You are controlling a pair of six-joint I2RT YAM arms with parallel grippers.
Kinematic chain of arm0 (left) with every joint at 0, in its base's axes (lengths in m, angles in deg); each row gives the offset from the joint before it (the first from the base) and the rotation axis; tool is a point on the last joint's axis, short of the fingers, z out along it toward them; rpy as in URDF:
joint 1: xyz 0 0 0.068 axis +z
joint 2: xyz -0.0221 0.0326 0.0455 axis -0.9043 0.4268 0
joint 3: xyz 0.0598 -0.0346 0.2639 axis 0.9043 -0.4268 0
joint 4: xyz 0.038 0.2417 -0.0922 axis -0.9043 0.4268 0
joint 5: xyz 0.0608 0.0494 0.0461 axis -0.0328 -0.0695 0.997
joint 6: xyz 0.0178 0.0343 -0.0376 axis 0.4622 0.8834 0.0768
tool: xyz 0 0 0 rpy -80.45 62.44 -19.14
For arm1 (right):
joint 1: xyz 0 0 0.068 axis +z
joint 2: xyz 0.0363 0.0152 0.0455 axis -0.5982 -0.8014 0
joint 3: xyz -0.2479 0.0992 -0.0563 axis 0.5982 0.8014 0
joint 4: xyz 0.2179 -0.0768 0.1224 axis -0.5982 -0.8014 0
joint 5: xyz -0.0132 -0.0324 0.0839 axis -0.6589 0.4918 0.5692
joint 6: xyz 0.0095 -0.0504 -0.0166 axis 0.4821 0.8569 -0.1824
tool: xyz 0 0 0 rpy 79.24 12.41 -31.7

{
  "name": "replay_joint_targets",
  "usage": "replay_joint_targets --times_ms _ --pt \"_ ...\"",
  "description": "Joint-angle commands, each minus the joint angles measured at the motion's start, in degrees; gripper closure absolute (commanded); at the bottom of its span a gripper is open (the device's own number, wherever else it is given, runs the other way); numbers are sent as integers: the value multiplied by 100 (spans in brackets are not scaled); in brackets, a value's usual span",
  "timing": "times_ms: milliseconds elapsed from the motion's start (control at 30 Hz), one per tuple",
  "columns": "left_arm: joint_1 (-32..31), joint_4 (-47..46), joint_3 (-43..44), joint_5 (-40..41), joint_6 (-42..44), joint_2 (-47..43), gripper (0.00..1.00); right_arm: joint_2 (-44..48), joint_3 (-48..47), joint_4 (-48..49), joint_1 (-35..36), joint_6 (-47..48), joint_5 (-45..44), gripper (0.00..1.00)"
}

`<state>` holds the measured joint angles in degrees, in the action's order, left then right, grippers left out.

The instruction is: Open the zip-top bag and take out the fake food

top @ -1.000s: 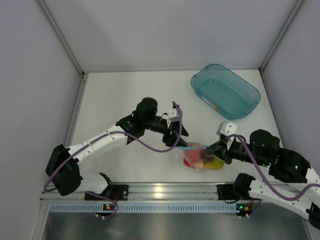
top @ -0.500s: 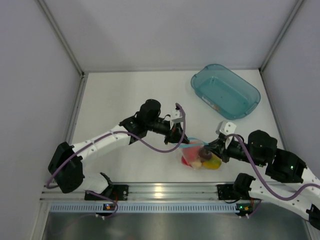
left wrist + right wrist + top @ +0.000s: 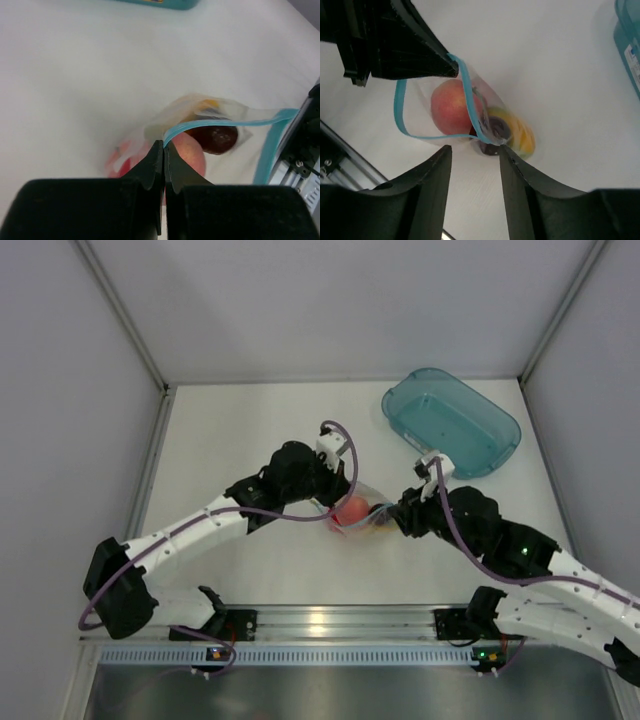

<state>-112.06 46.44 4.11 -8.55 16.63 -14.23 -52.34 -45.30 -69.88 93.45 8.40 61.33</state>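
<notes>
Bag (image 3: 357,510) sits mid-table between the two arms, well short of the tub (image 3: 450,422) at far right. Left gripper (image 3: 164,150) is clamped tight on one lip of the zip strip (image 3: 210,122), jaws fully together on the plastic. Right gripper (image 3: 474,151) faces the bag from the other side, jaws partly apart with nothing between them. From the right wrist the strip reads as an open loop, so the seal looks parted. Peach (image 3: 451,107), dark piece (image 3: 215,139) and mango (image 3: 522,137) are all inside the pouch. Whether the bag's bottom rests on the table (image 3: 230,440), cannot tell. Judged step: opening about done, emptying not yet begun. Next move likely calls for the right gripper either to take the free lip and widen the mouth, or to reach in for the peach, nearest the opening. Risk: thin plastic slipping from the left pinch, or the mouth collapsing.
</notes>
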Motion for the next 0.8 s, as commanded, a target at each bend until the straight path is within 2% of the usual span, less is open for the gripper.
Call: replay_joint_targets --times_ms 0,100,300,400,567,767 --pt "31 196 221 1211 -731 -201 100 -197 -24 917 -19 -1041 -804 52" --pt "31 205 186 1536 -1170 -227 100 -540 54 1129 -28 -1734 -1095 43" --pt "-74 178 -236 3231 -2663 -561 100 -1208 423 2007 -28 -3387 -1279 24" --pt "-250 -5 -447 4085 -2946 -737 100 -1586 626 2666 -28 -3741 -1253 23" --pt "-619 -357 -746 4737 -3351 -913 100 -2437 380 2931 -116 -3812 -1087 31" --pt "-734 -419 -957 5211 -3632 -1080 100 -3071 309 2923 -309 -3602 -1121 68"
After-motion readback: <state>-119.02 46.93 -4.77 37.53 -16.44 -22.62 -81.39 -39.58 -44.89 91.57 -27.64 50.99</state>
